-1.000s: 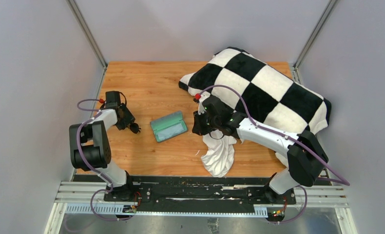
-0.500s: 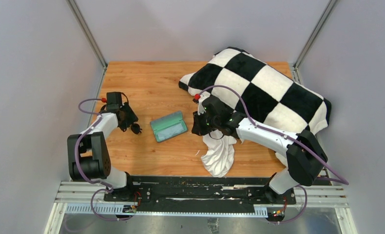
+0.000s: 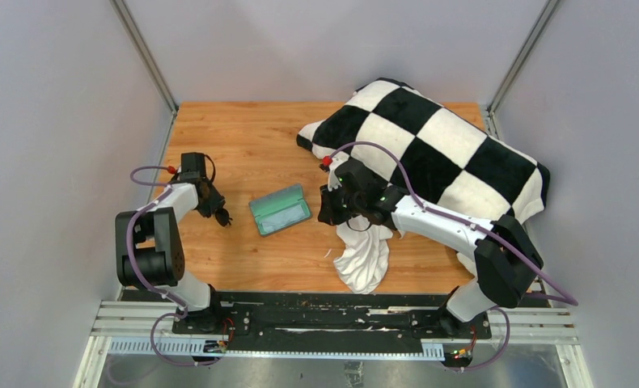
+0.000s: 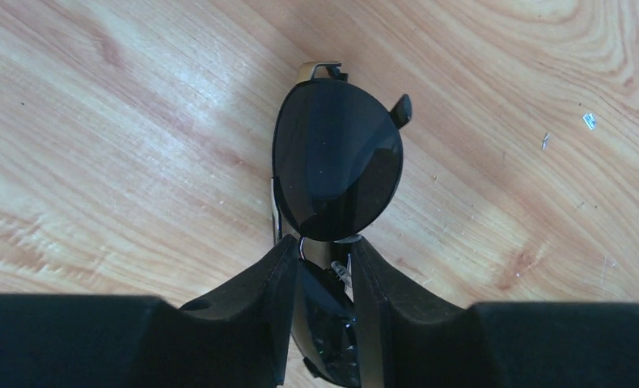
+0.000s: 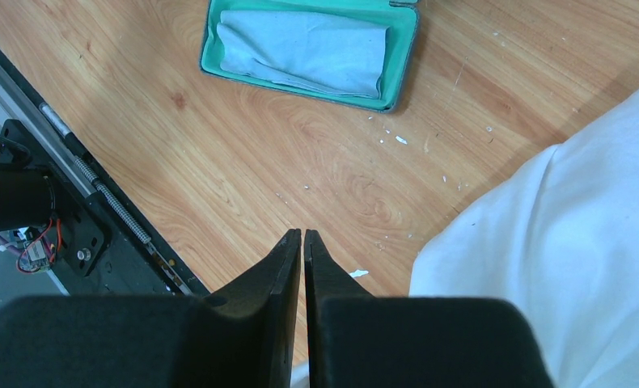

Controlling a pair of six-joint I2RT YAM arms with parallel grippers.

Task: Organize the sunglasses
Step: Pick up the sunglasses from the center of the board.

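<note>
Black, thin-framed sunglasses [image 4: 336,158] with dark rounded lenses sit in the grip of the left fingers [image 4: 323,245], which are narrowed onto the middle of the frame. One lens juts out past the fingertips, while the other is caught in the slim gap between them. Beneath them is the bare, light-grained wooden counter [image 3: 251,137]; whether the frame touches the wood or hangs just above it cannot be told. From the overhead camera the pair lies at the left side of the counter, to the left of a grey-blue hard case [image 5: 404,61] with a mint-green inside, and apart from it. The case lies open and facing up near the middle of the counter, with a folded light-blue cloth [image 5: 308,48] resting inside. The right fingers [image 5: 302,237] are pressed together with nothing between them. They hover over open wood just to the right of the case, at the edge of a rumpled white fabric [image 5: 559,242] that trails toward the near edge. Behind that fabric, a large black-and-white checkered blanket [image 3: 429,149] is heaped over the far right corner of the counter, and the right arm reaches in across its front.
</note>
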